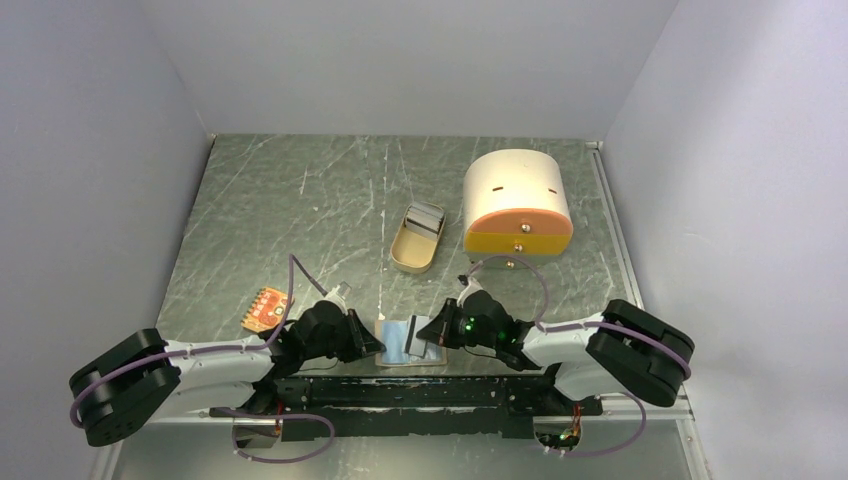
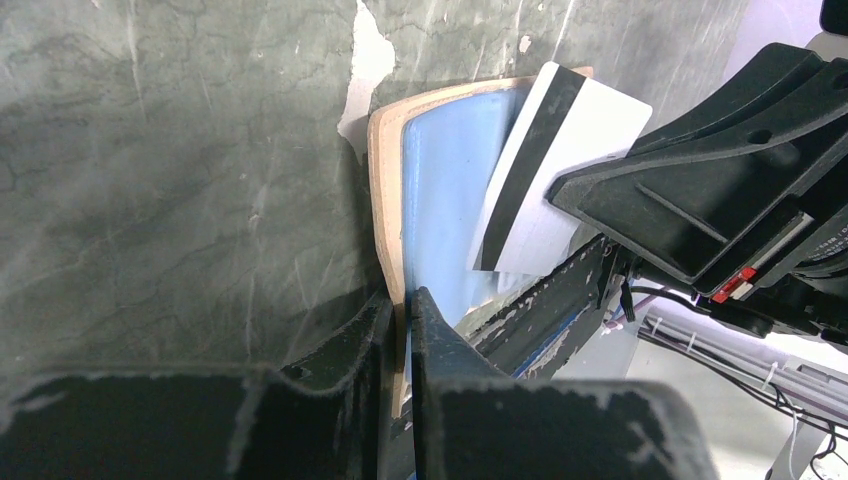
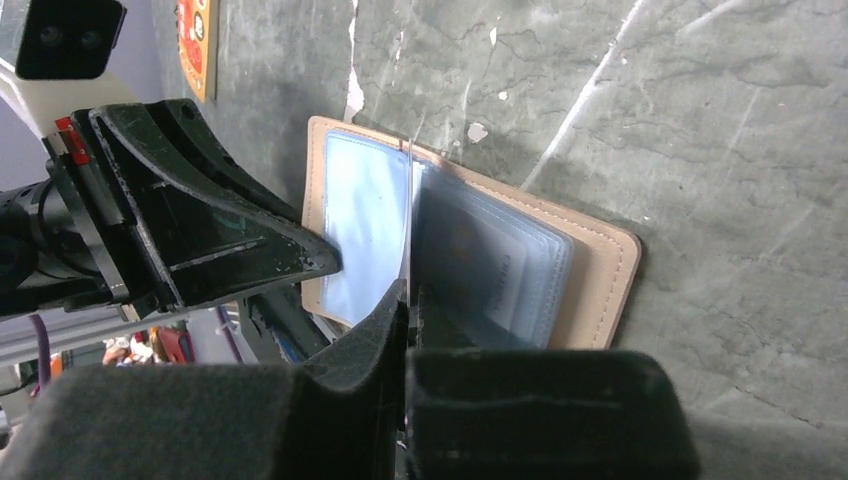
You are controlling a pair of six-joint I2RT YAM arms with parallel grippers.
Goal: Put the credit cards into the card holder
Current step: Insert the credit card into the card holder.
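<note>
The beige-tan card holder (image 1: pixel 392 360) lies open at the table's near edge between my two arms. In the left wrist view my left gripper (image 2: pixel 402 300) is shut on the card holder's tan edge (image 2: pixel 385 190). A light blue surface (image 2: pixel 440 200) fills the flap beside it; whether it is a card or a sleeve I cannot tell. My right gripper (image 3: pixel 408 290) is shut on a whitish-grey credit card with a dark stripe (image 2: pixel 560 170). That credit card (image 3: pixel 408 200) shows edge-on, standing over the card holder's (image 3: pixel 600 270) clear sleeves.
An oval tan tin tray (image 1: pixel 417 238) sits mid-table with a small stack in its far end. A cream rounded box with an orange front (image 1: pixel 516 203) stands to its right. An orange-red dotted piece (image 1: pixel 266 308) lies at the left.
</note>
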